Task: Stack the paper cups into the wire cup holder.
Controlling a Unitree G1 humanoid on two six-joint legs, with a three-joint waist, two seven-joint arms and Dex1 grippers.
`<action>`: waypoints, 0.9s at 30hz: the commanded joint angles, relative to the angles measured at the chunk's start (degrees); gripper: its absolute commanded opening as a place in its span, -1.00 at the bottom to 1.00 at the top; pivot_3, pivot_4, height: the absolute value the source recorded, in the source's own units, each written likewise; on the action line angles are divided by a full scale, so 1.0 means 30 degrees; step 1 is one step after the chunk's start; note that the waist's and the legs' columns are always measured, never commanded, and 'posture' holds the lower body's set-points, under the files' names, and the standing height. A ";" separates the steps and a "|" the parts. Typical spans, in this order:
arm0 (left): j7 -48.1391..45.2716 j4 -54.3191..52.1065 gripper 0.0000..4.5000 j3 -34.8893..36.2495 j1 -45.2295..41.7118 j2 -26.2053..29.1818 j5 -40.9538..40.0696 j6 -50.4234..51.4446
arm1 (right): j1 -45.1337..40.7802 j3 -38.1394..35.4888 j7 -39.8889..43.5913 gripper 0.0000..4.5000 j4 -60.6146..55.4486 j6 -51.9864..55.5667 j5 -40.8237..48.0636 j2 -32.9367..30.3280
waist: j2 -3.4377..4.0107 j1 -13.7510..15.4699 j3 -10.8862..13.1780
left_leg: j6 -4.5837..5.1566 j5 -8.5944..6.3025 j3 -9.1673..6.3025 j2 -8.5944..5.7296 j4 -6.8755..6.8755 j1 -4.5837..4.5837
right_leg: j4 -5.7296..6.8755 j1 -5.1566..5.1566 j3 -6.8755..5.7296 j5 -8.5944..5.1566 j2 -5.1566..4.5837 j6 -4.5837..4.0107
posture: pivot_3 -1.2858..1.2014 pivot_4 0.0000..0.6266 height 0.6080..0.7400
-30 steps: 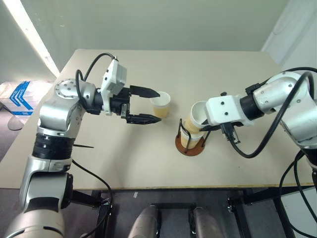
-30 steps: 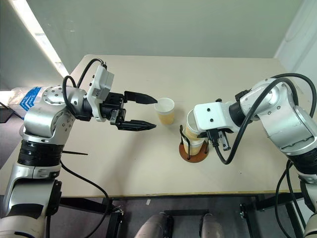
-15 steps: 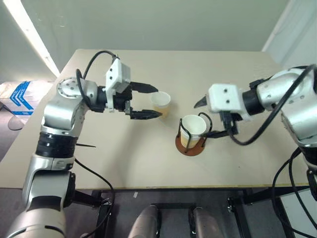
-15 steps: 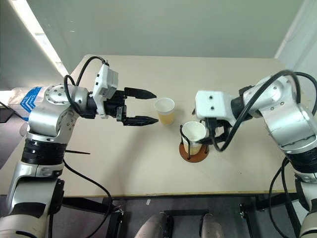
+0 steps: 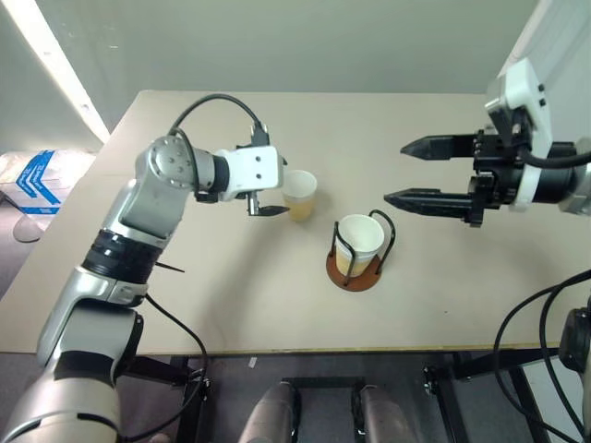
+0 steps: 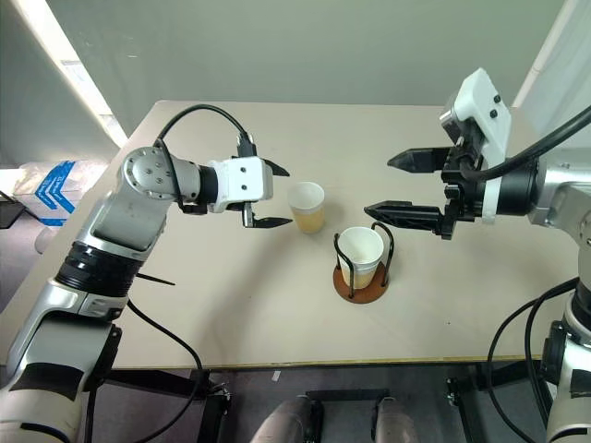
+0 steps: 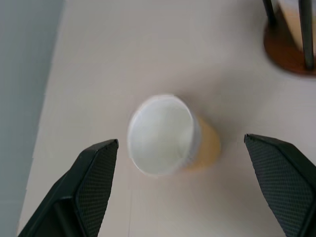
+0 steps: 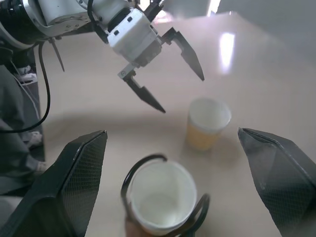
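One paper cup [image 5: 299, 196] stands upright and loose on the beige table. My left gripper [image 6: 280, 196] is open just left of it, one finger on each side of the cup's line, not touching it; the left wrist view shows the same cup [image 7: 165, 134] between the spread fingers [image 7: 94, 182]. The wire cup holder [image 5: 351, 274] stands nearer the front, with a paper cup [image 5: 358, 240] seated upright inside its black loops. My right gripper [image 5: 395, 173] hangs open above the table, right of the holder, holding nothing.
The table [image 5: 231, 305] has its front edge close below the holder. A blue-and-white object [image 5: 32, 180] lies on the floor off the left side. A wall runs behind the table's far edge.
My right gripper opened, let go of the cup in the holder, and rose back to the right; that cup now sits straight. My left gripper rolled and moved in towards the loose cup.
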 commanded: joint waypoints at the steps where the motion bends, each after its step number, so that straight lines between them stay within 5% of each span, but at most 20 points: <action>1: 0.0435 -0.0191 1.00 -0.0168 -0.0574 -0.0046 0.1121 -0.0819 | -0.0072 -0.0970 -0.0480 0.99 -0.0565 0.0623 0.1321 -0.0801 | 0.0000 0.0001 0.0000 | 0.0000 0.0000 0.0001 0.0000 0.0001 0.0000 | -0.0001 0.0000 0.0000 0.0001 0.0000 0.0000 | 0.03 -0.52 1.00; 25: 0.2231 0.6207 1.00 -0.2025 -0.2660 -0.2728 0.5245 -0.5392 | -0.0092 -0.1165 -0.3411 0.99 -0.0146 0.1361 0.6070 -0.2142 | 0.0000 0.0095 -0.0001 | 0.0016 -0.0009 0.0007 -0.0007 0.0011 -0.0018 | -0.0001 -0.0015 0.0001 0.0038 -0.0004 0.0087 | 0.03 -0.52 1.00; 27: 0.2254 0.6830 0.83 -0.2164 -0.2827 -0.3046 0.5313 -0.5725 | 0.0057 -0.1214 -0.3639 1.00 -0.0179 0.1248 0.6306 -0.2127 | -0.0001 0.0113 -0.0001 | 0.0016 -0.0009 0.0007 -0.0006 0.0010 -0.0018 | 0.0003 -0.0017 0.0000 0.0047 -0.0004 0.0112 | 0.03 -0.52 1.00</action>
